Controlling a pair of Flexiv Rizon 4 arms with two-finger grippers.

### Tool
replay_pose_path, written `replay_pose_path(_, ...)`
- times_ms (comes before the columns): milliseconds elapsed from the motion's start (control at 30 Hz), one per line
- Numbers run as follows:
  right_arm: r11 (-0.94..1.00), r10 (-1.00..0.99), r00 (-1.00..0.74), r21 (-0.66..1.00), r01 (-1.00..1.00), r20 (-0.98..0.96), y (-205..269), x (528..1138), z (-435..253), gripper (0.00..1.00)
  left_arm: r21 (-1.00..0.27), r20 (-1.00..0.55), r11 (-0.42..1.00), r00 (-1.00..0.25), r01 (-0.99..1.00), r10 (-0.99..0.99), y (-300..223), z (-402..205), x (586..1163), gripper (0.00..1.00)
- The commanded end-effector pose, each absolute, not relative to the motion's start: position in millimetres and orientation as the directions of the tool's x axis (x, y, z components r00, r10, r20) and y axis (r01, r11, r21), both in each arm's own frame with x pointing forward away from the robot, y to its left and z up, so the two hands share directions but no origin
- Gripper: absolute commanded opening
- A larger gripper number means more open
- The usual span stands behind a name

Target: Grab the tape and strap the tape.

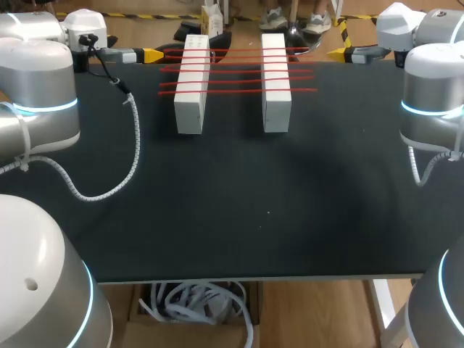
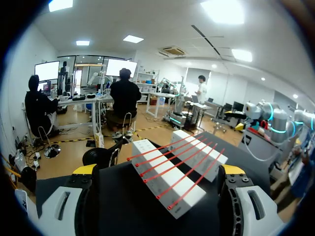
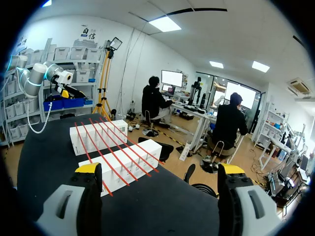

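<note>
Thin red tape strips (image 1: pixel 235 70), perhaps six, span two white blocks (image 1: pixel 191 87); left fingers (image 2: pixel 84 169) and right fingers (image 3: pixel 88 168) gape wide, empty.

Two white blocks (image 1: pixel 189 112) lie parallel on the black table (image 1: pixel 254 210).

I'm running this from afar in what looks like a robotics lab: my left arm (image 1: pixel 40 94) and right arm (image 1: pixel 431 94) (grey, each ringed with a glowing blue band) flank a black-topped table (image 1: pixel 254 217) that carries two white blocks (image 1: pixel 190 112) strung with red tape (image 1: pixel 239 70).
</note>
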State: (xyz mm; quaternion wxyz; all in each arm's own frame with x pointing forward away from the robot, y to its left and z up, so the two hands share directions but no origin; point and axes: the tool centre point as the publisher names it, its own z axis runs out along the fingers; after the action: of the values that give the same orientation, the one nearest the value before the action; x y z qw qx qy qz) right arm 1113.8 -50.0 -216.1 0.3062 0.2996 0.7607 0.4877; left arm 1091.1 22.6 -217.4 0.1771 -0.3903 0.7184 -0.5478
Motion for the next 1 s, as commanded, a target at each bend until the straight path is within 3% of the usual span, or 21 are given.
replay_pose_path(33,0.345,0.754,-0.633,0.925,0.157,-0.174,-50,1114,-216,1.00,-0.925,0.173,0.095,-0.633,-0.367,-0.755,23,-217,1091,1.00)
replay_pose_path(567,0.345,0.754,-0.633,0.925,0.157,-0.174,-50,1114,-216,1.00,-0.928,0.170,0.094,-0.636,-0.360,-0.753,24,-217,1090,1.00)
replay_pose_path(1000,0.345,0.754,-0.633,0.925,0.157,-0.174,-50,1114,-216,1.00,-0.952,-0.036,0.286,-0.882,-0.113,-0.470,39,-221,1055,1.00)
